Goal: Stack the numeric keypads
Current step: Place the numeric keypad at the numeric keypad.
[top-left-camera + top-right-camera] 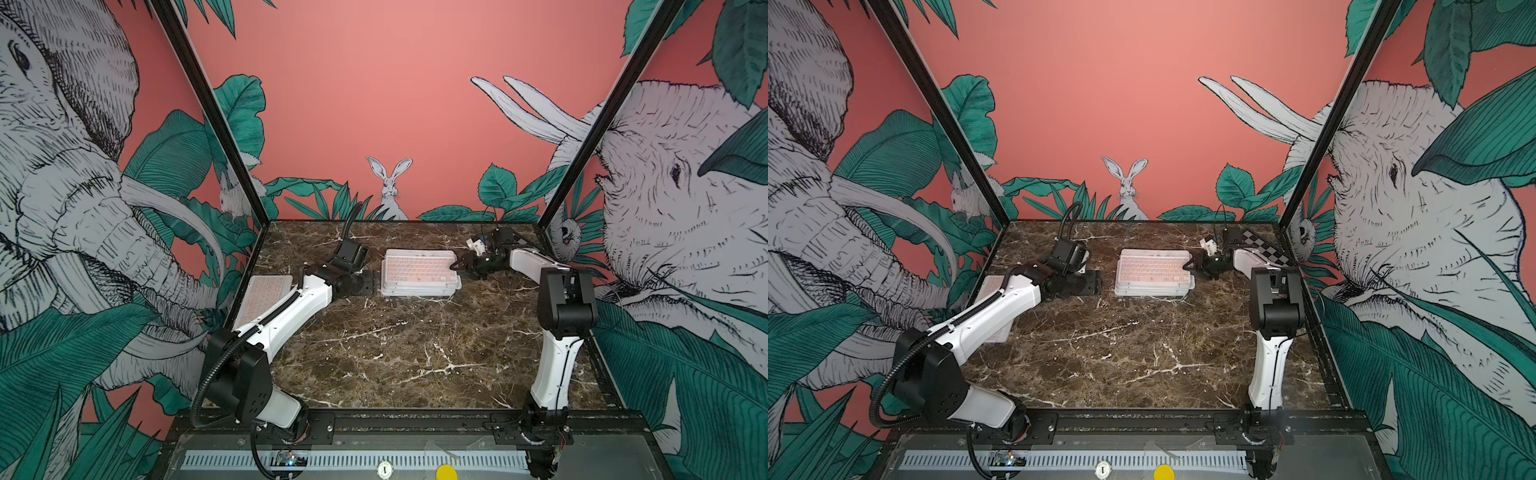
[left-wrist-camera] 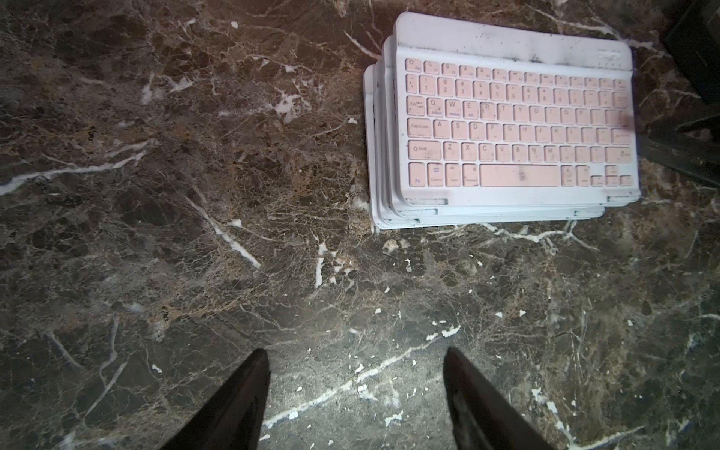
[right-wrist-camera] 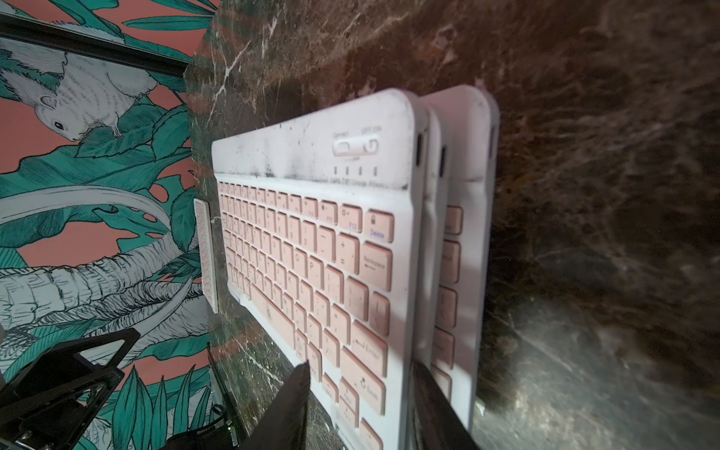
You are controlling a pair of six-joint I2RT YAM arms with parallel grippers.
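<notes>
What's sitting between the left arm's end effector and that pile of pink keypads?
Nothing. Only bare marble table separates the left end effector from the keypad stack, as the left wrist view shows.

I count one stack of keypads with at least three layers showing at its edges, though I cannot tell the exact number. One more keypad lies alone. I also see one checkered board and two arms, the left arm and the right arm.
</notes>
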